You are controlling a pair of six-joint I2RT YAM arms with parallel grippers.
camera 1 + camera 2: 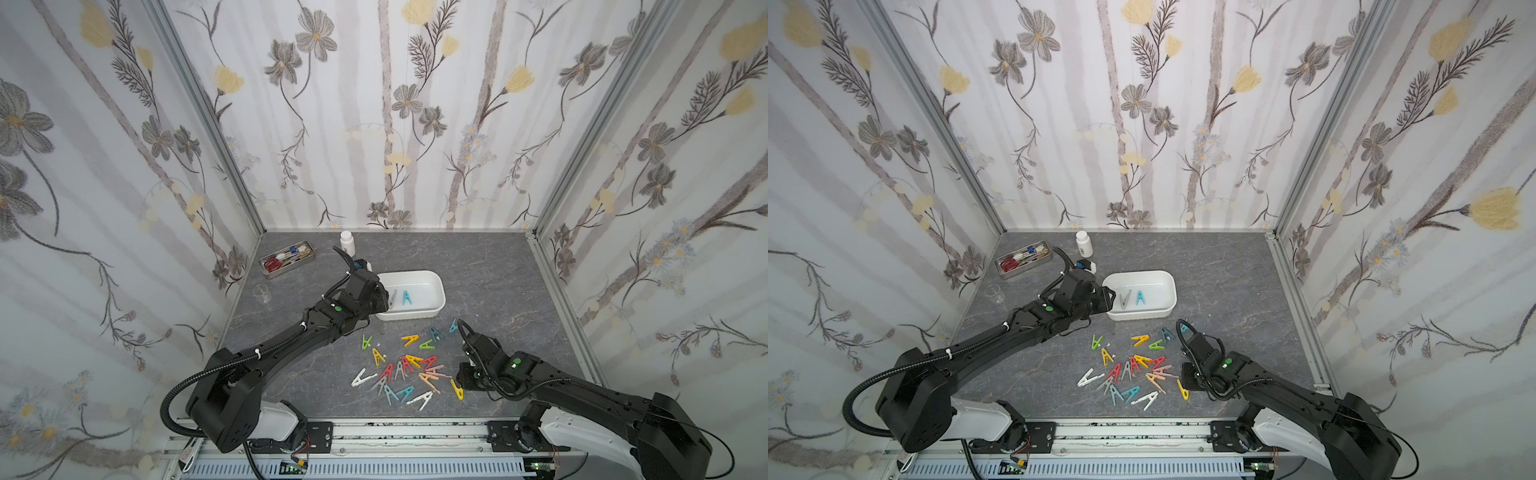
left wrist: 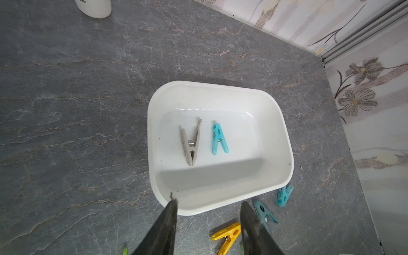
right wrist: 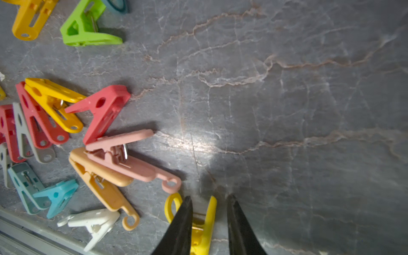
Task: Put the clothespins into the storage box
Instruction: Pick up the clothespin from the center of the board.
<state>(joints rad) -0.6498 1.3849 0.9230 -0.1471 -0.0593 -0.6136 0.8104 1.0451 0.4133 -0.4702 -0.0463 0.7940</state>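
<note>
One yellow clothespin [image 3: 209, 220] lies near the front edge of the grey table [image 1: 498, 282], and the right gripper [image 3: 209, 196] is down over it, claw released. The black fingers [image 3: 238, 220] stand either side of the pin; one overlaps its edge in the wrist view, the other shows a clear gap, so nothing is clamped. Just beside it, toward the left arm, there's the main heap of clothespins [image 1: 405, 370], red, yellow, grey, pink, peach, teal and white, many touching or lying across each other. A white pin [image 1: 420, 400] is closest to the front. A little farther back comes a looser row: a green pin [image 1: 366, 341], two yellow pins [image 1: 409, 340] and a second green pin [image 1: 426, 344]. Then come a dark teal pin [image 1: 435, 333] and a blue pin [image 1: 453, 326] nearest the box. Just beyond that row sits the storage box [image 1: 1142, 314], mid-table, with two pins flat on its floor, side by side and not touching: a grey pin [image 2: 191, 145] and a light-blue pin [image 2: 218, 139]. The left gripper [image 2: 210, 201] hangs over the box's end nearest the left arm, claw released, fingers spread with nothing between them. Off by the left wall stands a clear beaker [image 1: 262, 293], behind it a metal tray [image 1: 291, 264] of tools, and a white bottle [image 1: 347, 243] by the back wall
</note>
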